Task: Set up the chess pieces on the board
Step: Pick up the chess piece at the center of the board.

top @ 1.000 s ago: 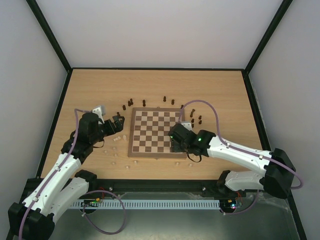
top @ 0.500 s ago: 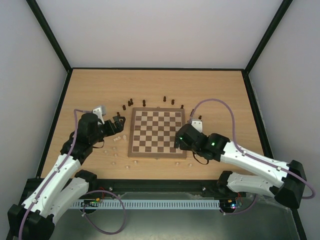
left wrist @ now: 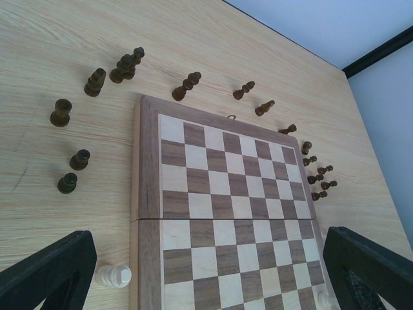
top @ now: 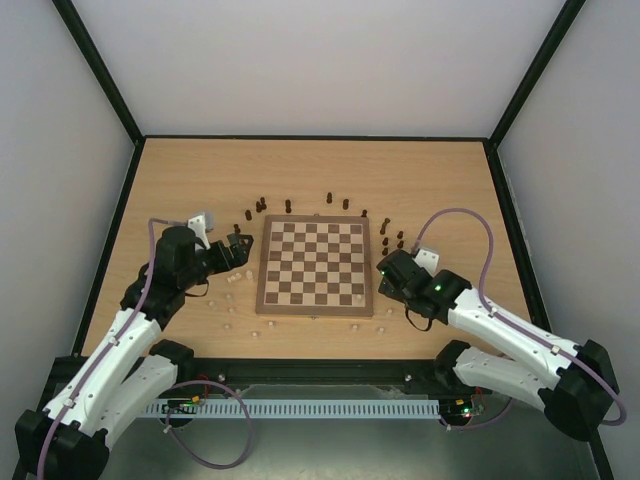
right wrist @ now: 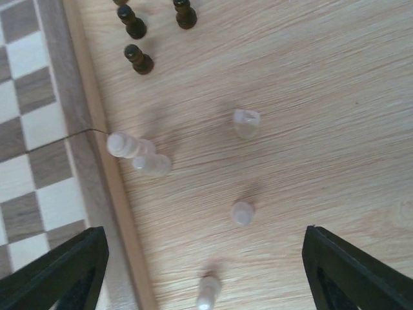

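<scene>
The small turned wooden chess pieces are almost all off the flat square wooden chessboard (top: 313, 262) with dark and cream squares. The dark brown pieces (left wrist: 95, 81) stand in an arc past its far edge and right side. The pale cream pieces (right wrist: 242, 213) lie or stand on the light wooden counter (top: 450, 190) beside its left, near and right sides. One pale piece seems to stand on the near right corner square.

Both pincers are wide apart and hold nothing. The right pincer (right wrist: 206, 271) hangs over loose pale pieces just beside the border, probably to choose one. The left pincer (top: 236, 248) waits at the left edge.
</scene>
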You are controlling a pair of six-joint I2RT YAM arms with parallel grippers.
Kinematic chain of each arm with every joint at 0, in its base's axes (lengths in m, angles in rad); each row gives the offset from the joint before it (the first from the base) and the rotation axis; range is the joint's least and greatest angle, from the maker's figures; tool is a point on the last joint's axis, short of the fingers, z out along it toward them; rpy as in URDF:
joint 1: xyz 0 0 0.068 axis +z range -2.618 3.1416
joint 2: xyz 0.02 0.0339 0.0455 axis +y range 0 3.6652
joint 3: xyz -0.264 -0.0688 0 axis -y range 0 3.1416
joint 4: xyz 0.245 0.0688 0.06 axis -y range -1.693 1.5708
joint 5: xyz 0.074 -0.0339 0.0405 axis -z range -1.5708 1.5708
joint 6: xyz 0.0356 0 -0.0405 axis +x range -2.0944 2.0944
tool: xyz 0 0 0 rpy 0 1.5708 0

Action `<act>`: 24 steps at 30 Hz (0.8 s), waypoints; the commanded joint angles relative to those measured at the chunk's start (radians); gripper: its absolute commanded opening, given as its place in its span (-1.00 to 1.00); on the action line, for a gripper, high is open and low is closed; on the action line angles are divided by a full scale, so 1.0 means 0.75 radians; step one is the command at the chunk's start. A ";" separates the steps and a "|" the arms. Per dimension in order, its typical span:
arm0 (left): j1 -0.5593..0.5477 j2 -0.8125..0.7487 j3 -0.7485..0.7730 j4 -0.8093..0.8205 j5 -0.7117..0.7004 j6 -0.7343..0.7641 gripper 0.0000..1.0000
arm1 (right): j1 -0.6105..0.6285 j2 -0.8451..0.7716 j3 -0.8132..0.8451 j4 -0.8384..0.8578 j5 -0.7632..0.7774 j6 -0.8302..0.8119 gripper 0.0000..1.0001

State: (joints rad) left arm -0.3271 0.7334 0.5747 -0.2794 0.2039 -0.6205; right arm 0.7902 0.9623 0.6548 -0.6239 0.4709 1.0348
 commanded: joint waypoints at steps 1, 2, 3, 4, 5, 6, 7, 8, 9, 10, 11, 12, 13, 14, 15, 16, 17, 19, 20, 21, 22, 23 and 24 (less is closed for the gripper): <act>-0.004 -0.011 0.006 -0.004 0.038 0.017 0.99 | -0.050 0.014 -0.052 -0.003 0.005 0.010 0.60; -0.004 -0.012 0.006 -0.004 0.040 0.019 0.99 | -0.058 0.030 -0.064 0.001 0.001 0.006 0.54; -0.005 -0.014 0.005 -0.004 0.043 0.019 0.99 | -0.063 0.043 -0.072 0.006 -0.003 0.005 0.49; -0.004 -0.014 0.003 -0.002 0.043 0.019 0.99 | -0.065 0.055 -0.084 0.012 -0.007 0.007 0.46; -0.004 -0.018 0.002 -0.002 0.045 0.020 0.99 | -0.066 0.064 -0.096 0.021 -0.014 0.009 0.44; -0.005 -0.017 0.002 -0.003 0.045 0.021 0.99 | -0.066 0.074 -0.108 0.034 -0.020 0.011 0.43; -0.005 -0.017 0.001 -0.004 0.044 0.022 0.99 | -0.066 0.081 -0.118 0.046 -0.027 0.012 0.38; -0.004 -0.019 0.000 -0.006 0.045 0.022 0.99 | -0.066 0.089 -0.127 0.059 -0.032 0.013 0.35; -0.004 -0.019 -0.001 -0.006 0.045 0.022 0.99 | -0.069 0.096 -0.133 0.064 -0.035 0.014 0.34; -0.004 -0.021 -0.001 -0.006 0.047 0.023 0.99 | -0.068 0.105 -0.137 0.069 -0.037 0.015 0.33; -0.005 -0.021 -0.001 -0.006 0.047 0.022 0.99 | -0.068 0.112 -0.139 0.070 -0.039 0.014 0.32; -0.005 -0.023 -0.001 -0.006 0.047 0.022 0.99 | -0.068 0.117 -0.140 0.073 -0.038 0.012 0.27; -0.006 -0.024 -0.003 -0.006 0.047 0.020 0.99 | -0.068 0.123 -0.140 0.073 -0.034 0.011 0.26; -0.005 -0.025 -0.004 -0.006 0.047 0.020 0.99 | -0.068 0.126 -0.139 0.076 -0.032 0.010 0.26; -0.006 -0.026 -0.004 -0.005 0.047 0.020 0.99 | -0.069 0.132 -0.140 0.077 -0.030 0.007 0.25; -0.005 -0.027 -0.003 -0.007 0.047 0.020 0.99 | -0.069 0.138 -0.141 0.079 -0.029 0.006 0.24; -0.005 -0.028 -0.004 -0.008 0.047 0.020 0.99 | -0.070 0.144 -0.141 0.081 -0.029 0.004 0.24; -0.005 -0.027 -0.004 -0.008 0.047 0.019 0.99 | -0.070 0.152 -0.141 0.085 -0.031 0.000 0.23; -0.004 -0.030 -0.005 -0.008 0.046 0.020 0.99 | -0.070 0.153 -0.140 0.085 -0.034 -0.004 0.21; -0.005 -0.030 -0.004 -0.008 0.045 0.019 0.99 | -0.071 0.152 -0.139 0.082 -0.039 -0.007 0.20; -0.004 -0.031 -0.004 -0.008 0.045 0.020 0.99 | -0.070 0.147 -0.137 0.081 -0.052 -0.016 0.19; -0.004 -0.028 -0.004 -0.008 0.045 0.018 0.99 | -0.070 0.139 -0.133 0.082 -0.071 -0.030 0.18; -0.005 -0.027 -0.006 -0.008 0.045 0.017 0.99 | -0.070 0.128 -0.132 0.088 -0.092 -0.044 0.18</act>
State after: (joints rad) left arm -0.3271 0.7204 0.5747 -0.2790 0.2256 -0.6106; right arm 0.7414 1.0691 0.5632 -0.5468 0.4244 1.0245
